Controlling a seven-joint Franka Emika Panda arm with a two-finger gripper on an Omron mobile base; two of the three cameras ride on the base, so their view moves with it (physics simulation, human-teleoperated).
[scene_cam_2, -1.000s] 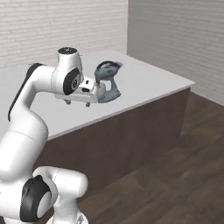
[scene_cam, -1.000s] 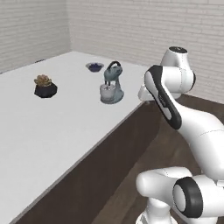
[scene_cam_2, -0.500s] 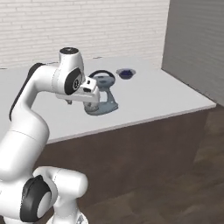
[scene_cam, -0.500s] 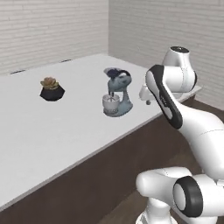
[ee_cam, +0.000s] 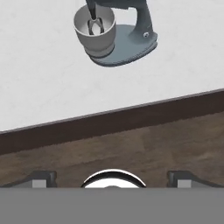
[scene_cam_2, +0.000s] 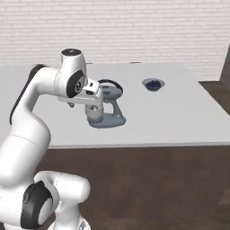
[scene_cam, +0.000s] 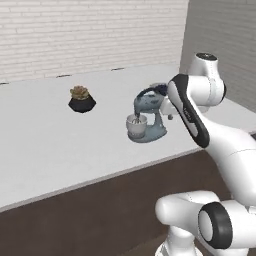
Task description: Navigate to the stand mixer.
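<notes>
The stand mixer (scene_cam: 146,119) sits on the white counter (scene_cam: 45,145) close to its front edge, bowl (ee_cam: 94,26) w/ whisk facing the robot's left, arched head over it; in the right base view it's (scene_cam_2: 107,108) just behind the wrist, partly covered by the arm. Change vs 1 s ago: the whole scene has swung in both base views, so that's the base driving/turning, not the things moving. The mixer went from far up the counter to nearly centred and bigger, and the counter edge now runs almost square across the right base view. Judgement: nav nearly done, base about lined up w/ the mixer, prob. only a small final approach left. The succulent (scene_cam: 81,99) in its black pot stands well apart to the mixer's left, further back; the small dark bowl (scene_cam_2: 153,84) is off to the right near the back. In the hand view the mixer's at top, head cut off by the frame edge, counter lip and dark cabinet front below, wood floor under that. Gripper (ee_cam: 113,180): just the two dark tips at the bottom, set far apart w/ nothing between, so jaws look wide and empty. Hard to see: the gripper itself is tucked behind the wrist in both base views.
</notes>
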